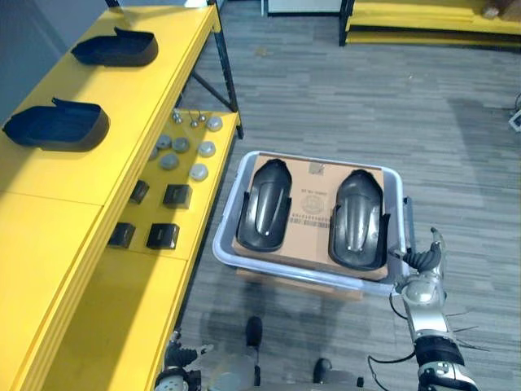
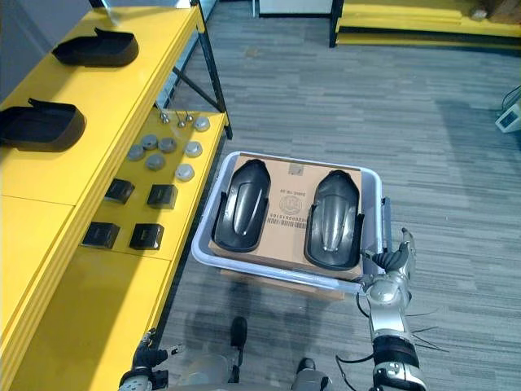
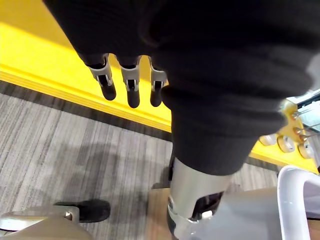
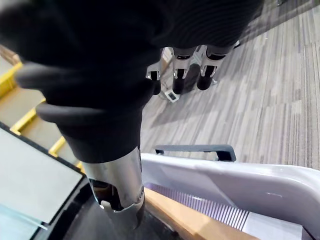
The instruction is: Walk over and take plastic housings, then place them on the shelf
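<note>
Housings for the task: two black plastic housings lie side by side, open side up, on a cardboard sheet inside a grey bin. One housing sits toward the bin's left edge, the other toward its right edge, apart from each other. My right hand is at the bin's near right corner, just outside the rim by the dark side handle. Its fingers are straight and relaxed and hold nothing. My left hand hangs by the near end of the yellow shelf, fingers straight too, nothing in them. The bin's left edge stands just beside the edge of the shelf's lower level. That level carries four small black blocks and, farther back, a cluster of silver discs with a few small bolts. On the shelf's top level two more dark housings rest open side up, one nearer, one toward the far end, well apart. Grey plank floor lies beyond the bin, and another yellow rack is at the far side.
</note>
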